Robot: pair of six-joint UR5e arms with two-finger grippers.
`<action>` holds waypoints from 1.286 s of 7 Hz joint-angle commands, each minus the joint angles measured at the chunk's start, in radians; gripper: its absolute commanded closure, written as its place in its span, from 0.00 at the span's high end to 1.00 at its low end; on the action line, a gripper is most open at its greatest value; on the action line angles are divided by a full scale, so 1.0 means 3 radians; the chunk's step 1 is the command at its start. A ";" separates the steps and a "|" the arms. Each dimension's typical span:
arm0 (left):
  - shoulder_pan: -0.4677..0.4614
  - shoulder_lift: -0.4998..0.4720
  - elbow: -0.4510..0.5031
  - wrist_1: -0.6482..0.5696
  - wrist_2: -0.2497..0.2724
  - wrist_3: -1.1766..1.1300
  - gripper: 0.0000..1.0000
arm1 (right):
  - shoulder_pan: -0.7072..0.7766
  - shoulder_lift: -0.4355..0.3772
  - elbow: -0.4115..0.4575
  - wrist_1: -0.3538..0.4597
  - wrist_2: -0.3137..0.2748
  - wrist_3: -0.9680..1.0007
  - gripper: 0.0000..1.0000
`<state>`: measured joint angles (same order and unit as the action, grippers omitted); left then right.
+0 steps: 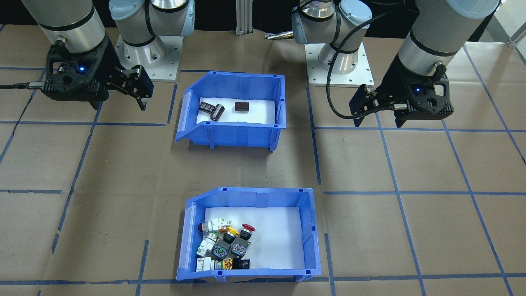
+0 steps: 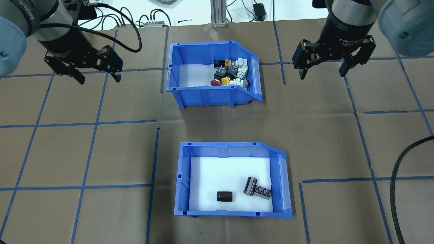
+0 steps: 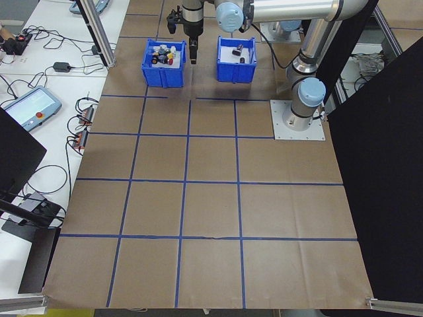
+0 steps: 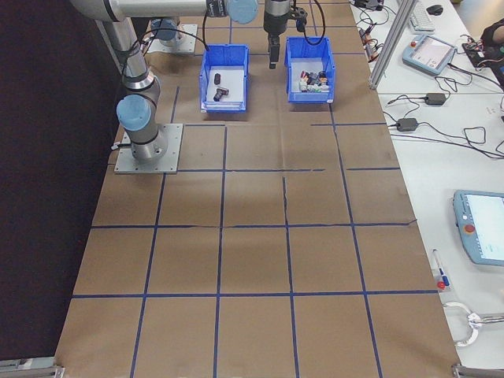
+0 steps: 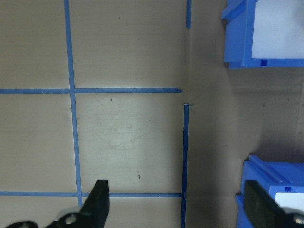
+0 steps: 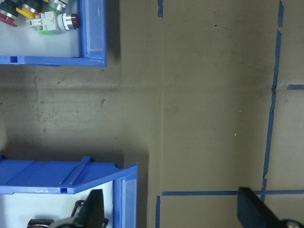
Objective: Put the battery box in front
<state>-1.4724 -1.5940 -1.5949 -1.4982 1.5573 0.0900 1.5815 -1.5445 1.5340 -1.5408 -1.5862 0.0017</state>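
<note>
The battery box [image 2: 230, 207] is a blue bin with a white foam liner, on the robot's side of the table's middle. It holds three dark batteries [image 2: 255, 188]; it also shows as the battery box [image 1: 234, 135] at the top of the front-facing view. My left gripper [image 2: 99, 79] hangs open over the far left of the table, away from both bins. My right gripper [image 2: 322, 75] hangs open at the far right, equally apart. Both wrist views catch a corner of the battery box [image 5: 266, 175] [image 6: 57, 173] beyond the open fingers.
A like blue switch bin [image 2: 210, 96] with several colourful push-buttons stands on the far side, directly beyond the battery box; a strip of brown paper separates them. Blue tape lines grid the table. Cables and a pendant [image 4: 487, 228] lie past the table's far edge.
</note>
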 commanded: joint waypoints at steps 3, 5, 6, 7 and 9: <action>-0.0112 0.0179 -0.0251 -0.0017 -0.0016 -0.1056 1.00 | 0.0000 -0.0001 0.0000 -0.0008 0.0000 -0.0006 1.00; -0.0535 0.0195 -0.0267 0.0008 -0.0006 -0.1732 1.00 | 0.0000 -0.0006 0.0000 -0.0013 0.0000 -0.0006 1.00; -0.0695 0.0205 -0.0288 -0.0032 -0.0001 -0.2334 1.00 | 0.0000 -0.0011 -0.0005 -0.0013 0.0000 -0.0006 1.00; -0.0904 0.0210 -0.0354 -0.0017 -0.0016 -0.2942 1.00 | 0.0000 -0.0021 -0.0020 -0.0013 0.0000 -0.0011 1.00; -0.1522 0.0236 -0.0547 0.0024 -0.0006 -0.4536 1.00 | 0.0015 -0.0016 -0.0036 0.0048 0.0000 -0.0031 1.00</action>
<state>-1.8249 -1.5282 -1.7245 -1.4957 1.5548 -0.9862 1.5828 -1.5506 1.5259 -1.5334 -1.5875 -0.0020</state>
